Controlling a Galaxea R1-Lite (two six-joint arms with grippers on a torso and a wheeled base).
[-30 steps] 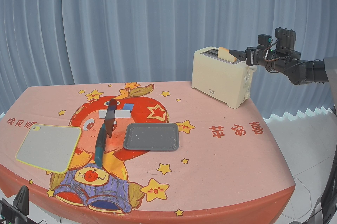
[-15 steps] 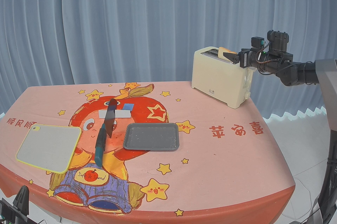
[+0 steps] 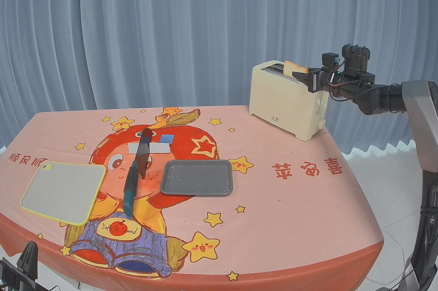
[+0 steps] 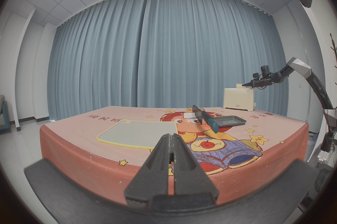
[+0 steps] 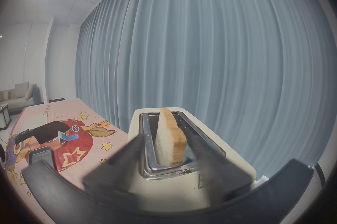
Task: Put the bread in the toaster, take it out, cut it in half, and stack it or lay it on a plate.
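The bread [image 5: 170, 138] stands on edge in the slot of the toaster [image 3: 283, 100], its upper part above the rim. The right pincer [image 5: 165, 144] is level with the toaster's top and is open. One finger [image 5: 117, 165] is on each side of the slice, and the right wrist view shows a gap between the bread and both fingers. In the head view the right pincer [image 3: 302, 75] reaches in from beyond the right edge of the surface [image 3: 283, 223], and its tips are just beside the slice [image 3: 294, 69].

The cream toaster sits at the far right corner of the surface. A few crumbs lie on the metal rim of the slot around the bread.

A grey plate [image 3: 197, 178] lies flat near the middle of the surface, well apart from the toaster. A cutting board [image 3: 64, 191] with a yellow rim lies toward the near left corner. Between the board and the plate is a knife [image 3: 137, 168] with a teal handle, its blade end over a small white-and-blue block [image 3: 155, 146].

The left pincer [image 4: 172, 138] is closed with its fingers pressed together. It holds nothing and is off the near left edge, facing across the surface.
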